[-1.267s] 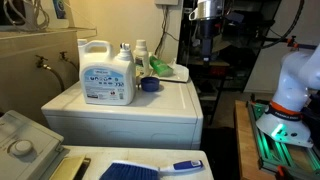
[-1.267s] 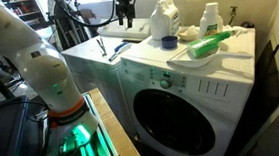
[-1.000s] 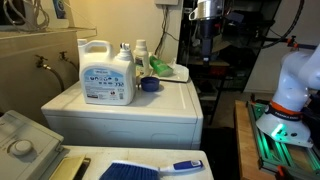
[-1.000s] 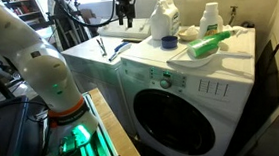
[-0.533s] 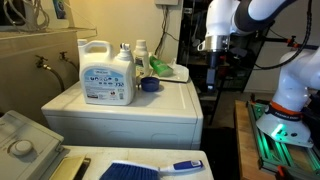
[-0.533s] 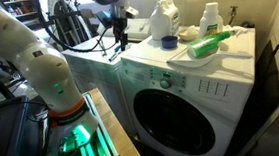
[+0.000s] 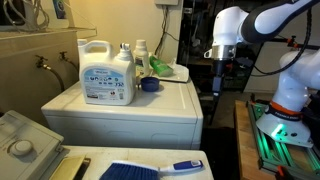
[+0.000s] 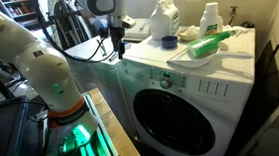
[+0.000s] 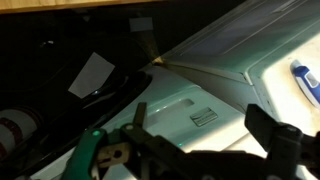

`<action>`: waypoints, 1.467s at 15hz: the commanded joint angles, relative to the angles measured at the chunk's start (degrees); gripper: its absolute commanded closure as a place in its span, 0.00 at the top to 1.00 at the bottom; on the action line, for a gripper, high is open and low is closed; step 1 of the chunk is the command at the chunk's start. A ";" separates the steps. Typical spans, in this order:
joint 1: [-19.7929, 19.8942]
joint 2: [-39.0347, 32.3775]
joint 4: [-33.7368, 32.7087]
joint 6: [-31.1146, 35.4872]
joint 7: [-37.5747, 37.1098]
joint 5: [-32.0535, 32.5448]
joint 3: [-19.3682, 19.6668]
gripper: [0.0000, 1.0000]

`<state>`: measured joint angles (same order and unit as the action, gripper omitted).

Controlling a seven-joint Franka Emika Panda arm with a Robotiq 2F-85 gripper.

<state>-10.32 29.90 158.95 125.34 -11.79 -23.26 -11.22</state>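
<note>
My gripper (image 7: 219, 82) hangs fingers-down off the front edge of a white washing machine (image 7: 170, 108), level with its top; in an exterior view the gripper (image 8: 118, 45) shows by the machine's far front corner. It is open and holds nothing. In the wrist view the gripper (image 9: 200, 125) has both dark fingers (image 9: 266, 126) spread over the washer's front panel and edge. On the washer stand a white detergent jug (image 7: 107, 75) (image 8: 162, 21), a blue cap (image 7: 149, 85) (image 8: 168, 43), a lying green bottle (image 7: 160, 67) (image 8: 205, 46) and a white bottle (image 8: 210, 19).
A blue-handled brush (image 7: 150, 168) lies on the nearer appliance; a blue tip (image 9: 305, 82) shows at the wrist view's right edge. The robot base (image 7: 275, 125) (image 8: 74, 133) glows green on a wooden stand. Dark shelving and cables fill the space behind the arm.
The arm has swung out from high at the back and come down in front of the washer. The gripper is lower and has stayed open.
</note>
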 commanded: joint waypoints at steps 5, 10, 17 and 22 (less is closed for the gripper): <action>5.39 -1.55 -5.26 2.79 -4.12 17.46 -2.52 1.00; 11.08 -8.17 -12.53 9.82 -5.35 33.21 -2.43 1.00; 11.16 -22.52 -22.26 17.22 -5.63 34.91 -0.30 1.00; 10.75 -29.18 -27.97 20.63 -11.03 39.37 1.20 1.00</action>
<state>1.39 4.45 134.20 144.73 -18.02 11.80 -11.89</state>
